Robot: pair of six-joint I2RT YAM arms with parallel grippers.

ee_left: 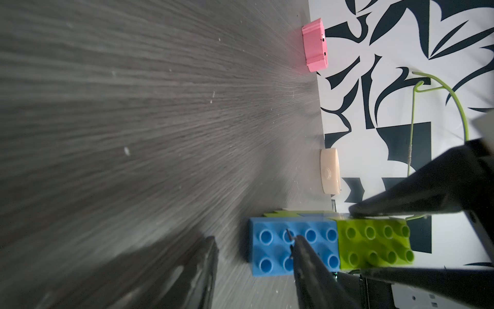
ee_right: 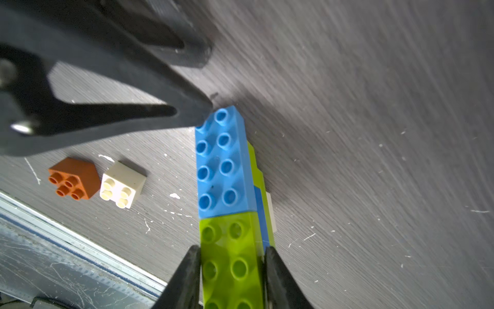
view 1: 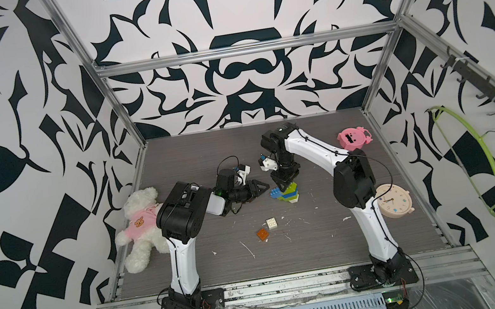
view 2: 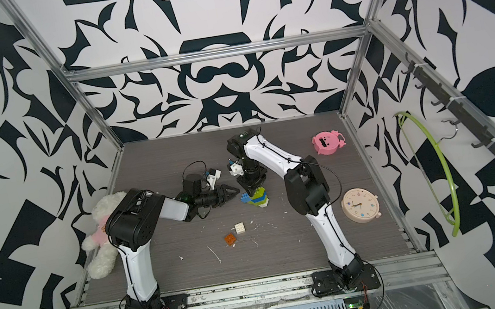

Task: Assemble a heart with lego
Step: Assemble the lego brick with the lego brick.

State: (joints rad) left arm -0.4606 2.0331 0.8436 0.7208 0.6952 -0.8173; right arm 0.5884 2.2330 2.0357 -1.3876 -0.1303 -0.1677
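Where right end effector [view 1: 286,186] straddles, heart [view 1: 291,196] obscured

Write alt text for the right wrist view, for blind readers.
The right gripper clasps a green brick joined end to end with a blue brick; the left gripper hovers nearby. An orange brick and a white brick lie loose.

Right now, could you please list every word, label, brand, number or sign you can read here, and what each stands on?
Nothing here reads clearly enough to quote.
clock: marks around the dial, too small to read.
teddy bear: a bear face printed on its pink shirt, no words visible.
blue brick: studs too blurred to show any embossing.
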